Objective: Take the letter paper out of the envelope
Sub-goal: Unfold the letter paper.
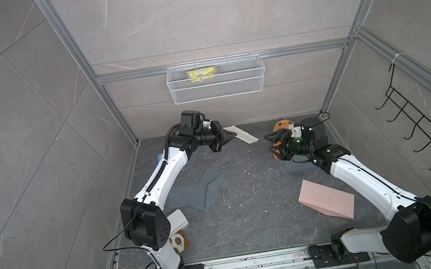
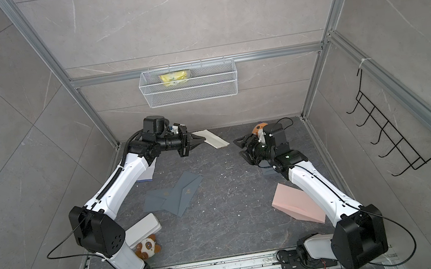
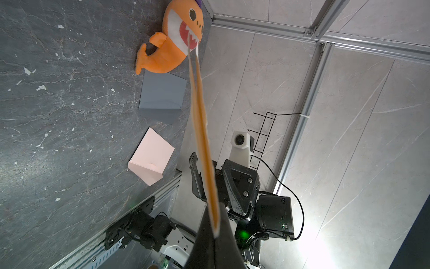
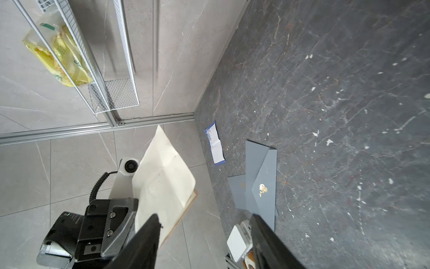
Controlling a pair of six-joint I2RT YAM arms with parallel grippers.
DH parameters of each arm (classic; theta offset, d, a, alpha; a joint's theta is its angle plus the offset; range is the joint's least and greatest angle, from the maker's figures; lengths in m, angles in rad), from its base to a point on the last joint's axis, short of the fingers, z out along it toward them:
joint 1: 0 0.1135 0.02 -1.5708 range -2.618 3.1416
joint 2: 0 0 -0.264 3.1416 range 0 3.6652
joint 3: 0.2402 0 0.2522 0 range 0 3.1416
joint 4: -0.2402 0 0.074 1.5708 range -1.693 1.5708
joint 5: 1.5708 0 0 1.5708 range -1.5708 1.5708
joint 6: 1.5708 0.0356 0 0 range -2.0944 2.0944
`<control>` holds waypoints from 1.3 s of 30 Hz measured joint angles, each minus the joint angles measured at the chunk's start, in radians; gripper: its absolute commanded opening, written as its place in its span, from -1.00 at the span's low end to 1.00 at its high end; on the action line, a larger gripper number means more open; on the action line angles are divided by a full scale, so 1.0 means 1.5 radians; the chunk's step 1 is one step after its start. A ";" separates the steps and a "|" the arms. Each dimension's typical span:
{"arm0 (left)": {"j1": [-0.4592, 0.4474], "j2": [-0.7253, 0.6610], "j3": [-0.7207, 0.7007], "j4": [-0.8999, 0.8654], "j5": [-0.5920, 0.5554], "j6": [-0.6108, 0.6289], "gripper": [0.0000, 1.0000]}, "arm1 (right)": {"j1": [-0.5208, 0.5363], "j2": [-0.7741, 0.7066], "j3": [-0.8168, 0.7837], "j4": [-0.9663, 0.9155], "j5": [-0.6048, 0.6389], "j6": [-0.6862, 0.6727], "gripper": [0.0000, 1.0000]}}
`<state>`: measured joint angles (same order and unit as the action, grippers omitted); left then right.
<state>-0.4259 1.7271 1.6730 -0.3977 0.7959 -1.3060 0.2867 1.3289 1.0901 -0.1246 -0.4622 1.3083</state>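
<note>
The left gripper (image 1: 230, 135) is squeezed tight on one end of a white envelope (image 1: 244, 134). It holds the envelope up in the air near the back wall, above the dark table (image 1: 260, 192). In the right wrist view the envelope (image 4: 162, 181) shows a pointy flap and a thin brown edge. I cannot tell if the letter paper is inside it.

The right gripper (image 1: 268, 142) points at the free end of the envelope. Its two fingers (image 4: 149, 235) are spread apart with nothing between them, and it does not touch the envelope.

Two gray envelopes (image 1: 202, 190) lie crossed on the table below the left arm. A pink envelope (image 1: 327, 201) lies open near the right arm. An orange plush toy (image 3: 176, 39) with big teeth sits in the back corner, just beside another gray envelope (image 3: 162, 93). A small blue and white paper (image 4: 215, 144) lies by the wall. A white wire basket (image 1: 216, 78) hangs on the back wall with a yellow bag (image 1: 202, 74) in it.
</note>
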 measured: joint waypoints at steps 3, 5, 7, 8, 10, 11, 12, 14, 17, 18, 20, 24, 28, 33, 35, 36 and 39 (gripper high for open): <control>-0.002 0.000 -0.012 0.001 0.000 -0.001 -1.00 | 0.009 0.023 0.002 0.023 0.000 0.012 0.24; -0.004 0.000 -0.017 0.002 0.000 -0.002 -1.00 | 0.014 0.041 0.005 0.034 0.001 0.021 0.23; -0.006 0.000 -0.018 0.003 0.000 -0.003 -1.00 | 0.019 0.058 0.010 0.042 0.001 0.027 0.22; -0.006 0.000 -0.019 0.003 0.000 -0.003 -1.00 | 0.021 0.067 0.014 0.045 0.001 0.029 0.22; -0.008 0.000 -0.020 0.005 0.000 -0.003 -1.00 | 0.023 0.077 0.025 0.047 0.001 0.032 0.20; -0.009 0.000 -0.020 0.006 0.000 -0.003 -1.00 | 0.023 0.080 0.030 0.049 0.001 0.031 0.20; -0.009 0.000 -0.021 0.007 0.000 -0.003 -1.00 | 0.023 0.082 0.035 0.049 0.001 0.031 0.19; -0.010 0.000 -0.022 0.007 0.000 -0.003 -1.00 | 0.023 0.084 0.042 0.052 0.002 0.031 0.17; -0.012 0.000 -0.025 0.007 0.000 -0.003 -1.00 | 0.023 0.091 0.049 0.064 0.003 0.032 0.15; -0.012 0.000 -0.025 0.007 0.000 -0.003 -1.00 | 0.023 0.095 0.050 0.069 0.003 0.033 0.14; -0.012 0.000 -0.025 0.008 0.000 -0.003 -1.00 | 0.023 0.101 0.050 0.074 0.003 0.036 0.13; -0.012 0.000 -0.025 0.014 0.000 -0.005 -1.00 | 0.023 0.114 0.050 0.082 0.003 0.045 0.12; -0.012 0.000 -0.025 0.020 0.000 -0.006 -1.00 | 0.024 0.116 0.050 0.086 0.003 0.055 0.11; -0.012 0.000 -0.025 0.024 0.000 -0.006 -1.00 | 0.024 0.116 0.054 0.091 0.003 0.061 0.09; -0.012 0.000 -0.025 0.025 0.000 -0.006 -1.00 | 0.024 0.117 0.064 0.090 0.003 0.060 0.10; -0.012 0.000 -0.025 0.026 0.000 -0.006 -1.00 | 0.024 0.117 0.070 0.089 0.003 0.058 0.09; -0.012 0.000 -0.025 0.026 0.000 -0.006 -1.00 | 0.024 0.117 0.088 0.082 0.003 0.049 0.09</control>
<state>-0.4446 1.7271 1.6356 -0.3584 0.7963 -1.3151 0.3225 1.5040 1.2224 -0.0013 -0.4572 1.3823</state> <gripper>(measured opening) 0.047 0.546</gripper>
